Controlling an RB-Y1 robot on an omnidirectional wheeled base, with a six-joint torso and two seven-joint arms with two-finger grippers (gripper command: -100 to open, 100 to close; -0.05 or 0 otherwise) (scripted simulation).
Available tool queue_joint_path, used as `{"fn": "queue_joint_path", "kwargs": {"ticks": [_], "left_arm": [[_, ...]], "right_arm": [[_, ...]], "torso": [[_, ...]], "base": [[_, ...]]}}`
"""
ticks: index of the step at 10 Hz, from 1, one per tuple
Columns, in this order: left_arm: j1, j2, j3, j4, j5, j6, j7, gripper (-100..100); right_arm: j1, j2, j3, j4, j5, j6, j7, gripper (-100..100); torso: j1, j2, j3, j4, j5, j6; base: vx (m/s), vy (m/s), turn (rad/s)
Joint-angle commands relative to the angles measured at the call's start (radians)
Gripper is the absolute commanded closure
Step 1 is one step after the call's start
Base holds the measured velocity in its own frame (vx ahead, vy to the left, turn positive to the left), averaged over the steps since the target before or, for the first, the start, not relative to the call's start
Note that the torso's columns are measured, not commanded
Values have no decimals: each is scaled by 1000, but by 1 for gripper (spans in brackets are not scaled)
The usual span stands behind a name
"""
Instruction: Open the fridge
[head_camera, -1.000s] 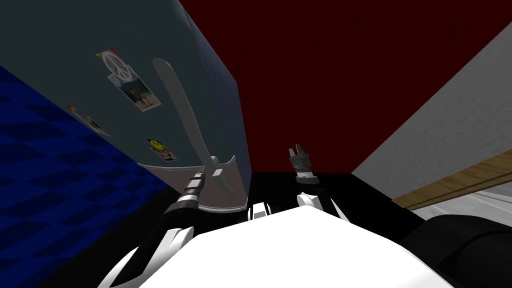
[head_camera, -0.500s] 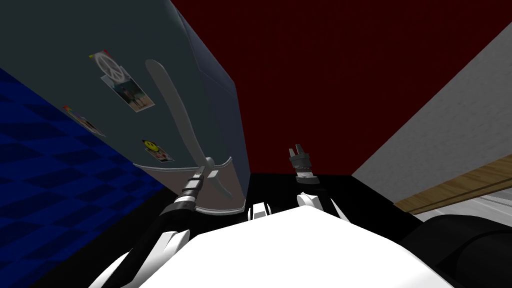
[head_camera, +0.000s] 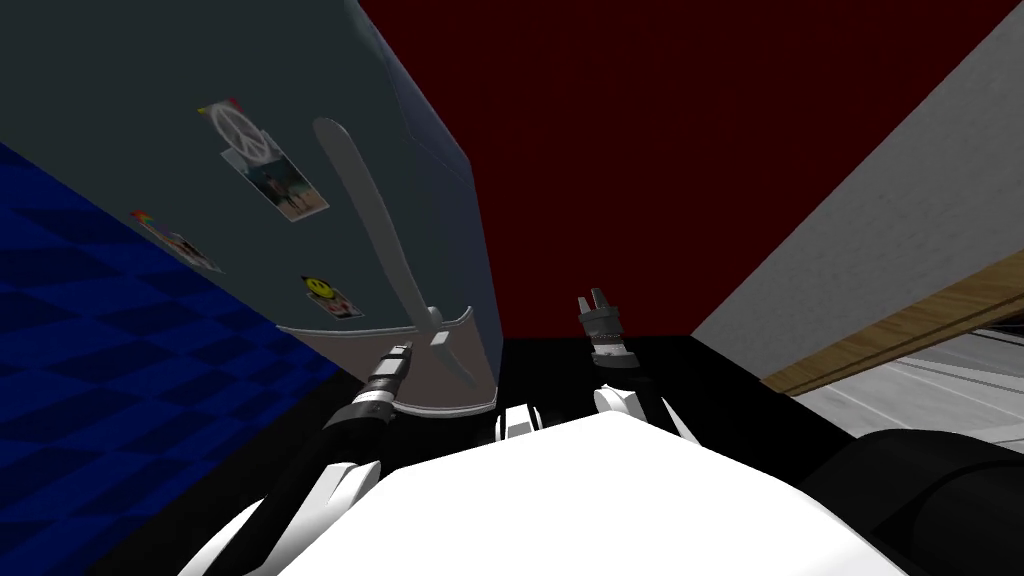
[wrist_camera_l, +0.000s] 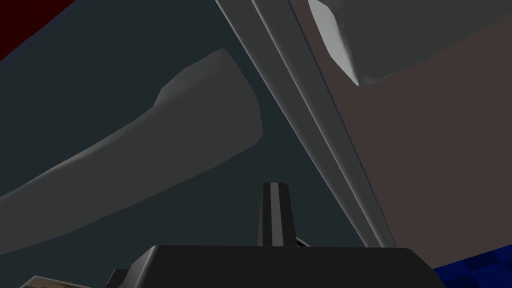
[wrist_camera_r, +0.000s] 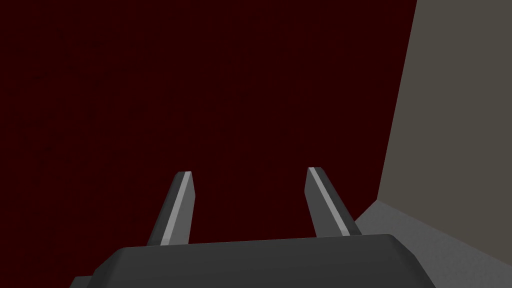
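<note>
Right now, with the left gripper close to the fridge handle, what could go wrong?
1. The left gripper is shut, and the handle lies beside its fingers, not between them, so a pull would probably slip off.
2. The fingertips point at the fridge door, so moving forward may jam them against it.

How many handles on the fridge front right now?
2. A long handle on the upper door, its lower end near the left gripper; a short handle on the lower door.
</note>
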Motion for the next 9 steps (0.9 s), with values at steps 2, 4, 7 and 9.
{"fn": "queue_joint_path", "kwargs": {"ticks": [2, 4, 7, 9], "left_arm": [[8, 57, -43, -10, 30, -20, -2, 100], [9, 75, -57, -13, 40, -25, -2, 100], [12, 111, -85, -18, 58, -36, -4, 100], [15, 147, -112, -24, 77, -47, -5, 100]], "right_arm": [[0, 0, 0, 0, 0, 0, 0, 0], [0, 0, 0, 0, 0, 0, 0, 0], [0, 0, 0, 0, 0, 0, 0, 0], [0, 0, 0, 0, 0, 0, 0, 0]], "torso": [[-5, -4, -3, -2, -2, 0], [-1, -9, -6, -3, -1, 0], [-9, -7, -5, -2, -4, 0], [-4, -7, -5, -2, -2, 0]], "base": [[-297, 301, -142], [-238, 308, -84], [-238, 178, -86], [-268, 232, -100]]}}
